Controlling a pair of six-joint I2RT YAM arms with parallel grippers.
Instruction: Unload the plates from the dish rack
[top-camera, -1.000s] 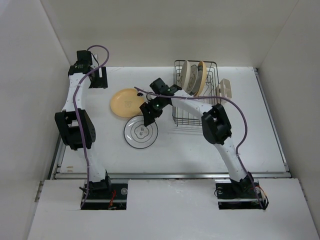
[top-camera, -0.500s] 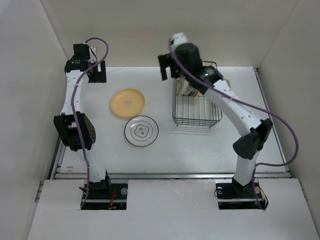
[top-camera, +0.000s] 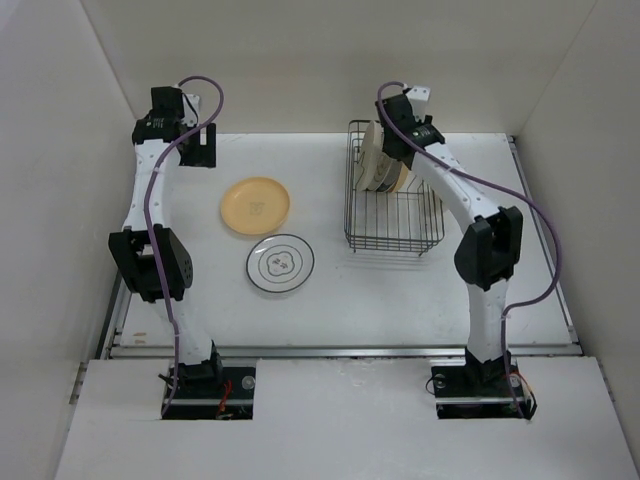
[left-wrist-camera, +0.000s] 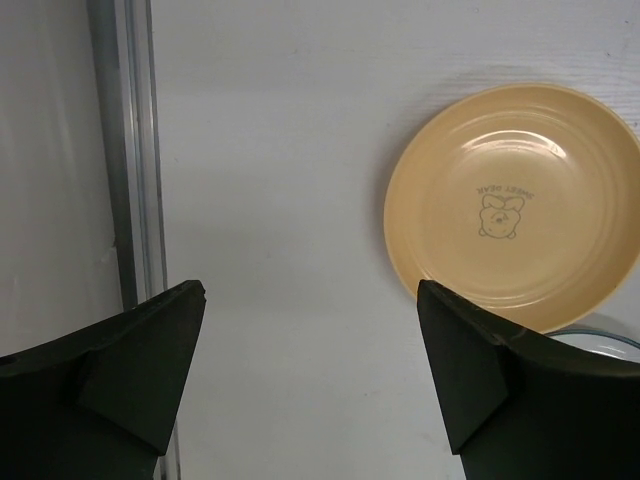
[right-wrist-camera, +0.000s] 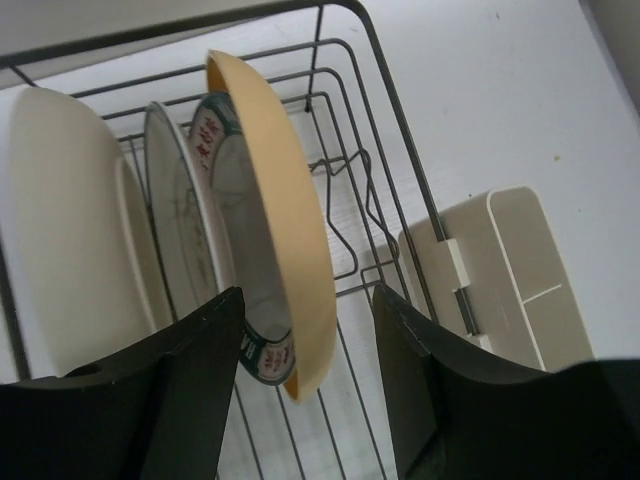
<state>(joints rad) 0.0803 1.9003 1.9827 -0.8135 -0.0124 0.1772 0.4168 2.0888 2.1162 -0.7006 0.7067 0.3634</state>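
Note:
The black wire dish rack (top-camera: 395, 215) stands at the back right. In the right wrist view it holds upright plates: a cream one (right-wrist-camera: 60, 240), a white one (right-wrist-camera: 178, 235), a teal-rimmed one (right-wrist-camera: 222, 170) and a yellow-orange one (right-wrist-camera: 290, 230). My right gripper (right-wrist-camera: 308, 300) is open above the rack's far end (top-camera: 388, 150), its fingers on either side of the yellow-orange plate's rim with gaps showing. On the table lie a yellow-orange plate (top-camera: 256, 205) and a white plate with a thin dark ring (top-camera: 281, 263). My left gripper (top-camera: 198, 150) is open and empty.
The cream cutlery holder (right-wrist-camera: 500, 270) is clipped to the rack's side. In the left wrist view my gripper (left-wrist-camera: 310, 295) hovers over bare table beside the flat yellow-orange plate (left-wrist-camera: 510, 205), near the table's left rail (left-wrist-camera: 135, 150). White walls enclose the table.
My right arm has swung from over the white ringed plate on the table back up to the rack's far end. The ringed plate stays on the table. The left arm has hardly moved.

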